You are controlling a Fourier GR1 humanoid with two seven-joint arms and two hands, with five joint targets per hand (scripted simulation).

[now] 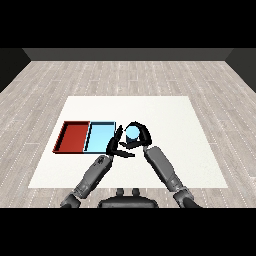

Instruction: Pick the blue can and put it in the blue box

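Note:
The blue can [132,133] stands just right of the light blue tray [99,137], near the table's middle. My right hand [141,136] is curled round the can, fingers arching over its top and far side. My left hand [115,145] is just left of the can, at the blue tray's right edge, with its fingers straight and pointing up and its thumb reaching toward the can's base. The can's lower part is hidden by the hands.
A red tray [73,136] lies directly left of the blue tray, sharing a wall. The white table [165,115] stretches to the right and far side. A wooden floor surrounds it.

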